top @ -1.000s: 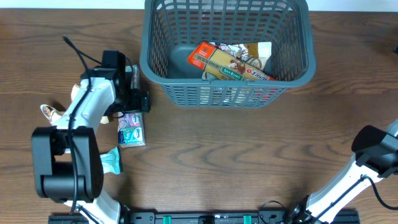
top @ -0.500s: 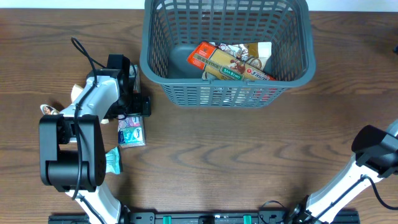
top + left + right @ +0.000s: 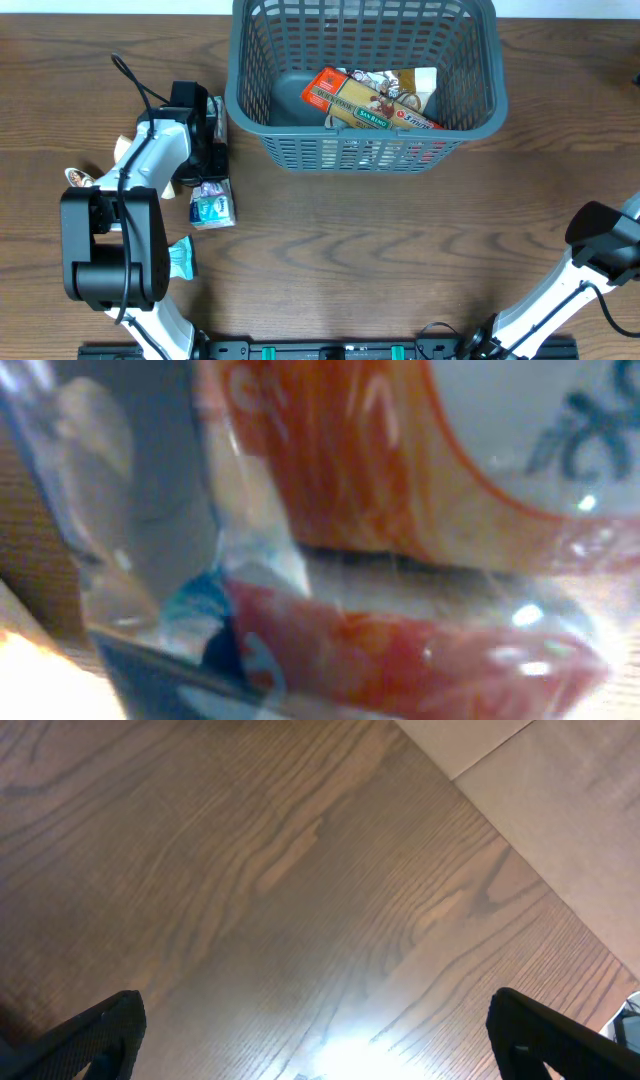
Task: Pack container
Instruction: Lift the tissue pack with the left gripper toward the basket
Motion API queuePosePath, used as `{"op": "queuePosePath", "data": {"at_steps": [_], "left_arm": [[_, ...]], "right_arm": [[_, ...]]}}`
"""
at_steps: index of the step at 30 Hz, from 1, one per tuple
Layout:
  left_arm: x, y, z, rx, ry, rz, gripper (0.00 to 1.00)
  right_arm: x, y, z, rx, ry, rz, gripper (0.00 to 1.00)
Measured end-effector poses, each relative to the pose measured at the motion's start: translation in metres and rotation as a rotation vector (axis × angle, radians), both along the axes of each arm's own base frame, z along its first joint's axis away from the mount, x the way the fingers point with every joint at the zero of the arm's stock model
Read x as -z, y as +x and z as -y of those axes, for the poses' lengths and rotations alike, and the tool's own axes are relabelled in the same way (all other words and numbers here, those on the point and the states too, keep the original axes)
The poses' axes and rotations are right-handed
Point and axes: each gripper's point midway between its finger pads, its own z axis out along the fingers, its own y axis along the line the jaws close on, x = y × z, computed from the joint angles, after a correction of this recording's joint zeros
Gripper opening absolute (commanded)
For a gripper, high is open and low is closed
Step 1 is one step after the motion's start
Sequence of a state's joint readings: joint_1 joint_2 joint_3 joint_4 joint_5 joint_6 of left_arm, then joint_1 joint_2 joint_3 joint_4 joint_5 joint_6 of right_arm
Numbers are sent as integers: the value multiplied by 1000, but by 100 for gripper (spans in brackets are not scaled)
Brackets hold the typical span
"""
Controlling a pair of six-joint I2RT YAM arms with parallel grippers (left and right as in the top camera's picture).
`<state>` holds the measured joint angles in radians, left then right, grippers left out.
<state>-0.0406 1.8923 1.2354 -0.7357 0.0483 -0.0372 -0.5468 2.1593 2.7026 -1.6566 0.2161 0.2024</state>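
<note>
Left gripper [image 3: 210, 175] jaws nearly closed, pinching the nearest end of a clear-wrapped packet [image 3: 211, 206], container [image 3: 365, 140] close beside them; right gripper [image 3: 325, 1038] jaws spread wide, nothing between, well apart from container.

Only one legible mark on my feed: green band on orange box [image 3: 375, 100] in container [image 3: 482, 118] reads like "SAN REMO", small, not fully sure. Rest of box print too fine. Clear-wrapped packet [image 3: 211, 207] on table: teal and pink label, no letters I can make out. Same packet [image 3: 400, 640] in left wrist view: dark strokes on white patch, blurred, unreadable. Teal packet [image 3: 180, 258] and small packet [image 3: 78, 179]: print too small.
</note>
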Motion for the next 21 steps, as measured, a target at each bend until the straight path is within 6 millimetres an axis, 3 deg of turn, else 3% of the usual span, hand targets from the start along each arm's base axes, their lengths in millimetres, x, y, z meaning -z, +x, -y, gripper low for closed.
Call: {"op": "queuePosePath", "data": {"at_steps": [6, 15, 18, 21], "left_arm": [[-1, 1, -17, -108, 28, 4, 6], [-13, -6, -81, -349, 60, 8, 6], [-42, 5, -93, -374, 72, 53, 6], [-91, 28, -98, -378, 76, 175, 6]], "right_arm": [[0, 0, 0, 0, 0, 0, 99], [0, 0, 0, 0, 0, 0, 99], [0, 0, 0, 0, 0, 0, 99], [0, 0, 0, 0, 0, 0, 99]]}}
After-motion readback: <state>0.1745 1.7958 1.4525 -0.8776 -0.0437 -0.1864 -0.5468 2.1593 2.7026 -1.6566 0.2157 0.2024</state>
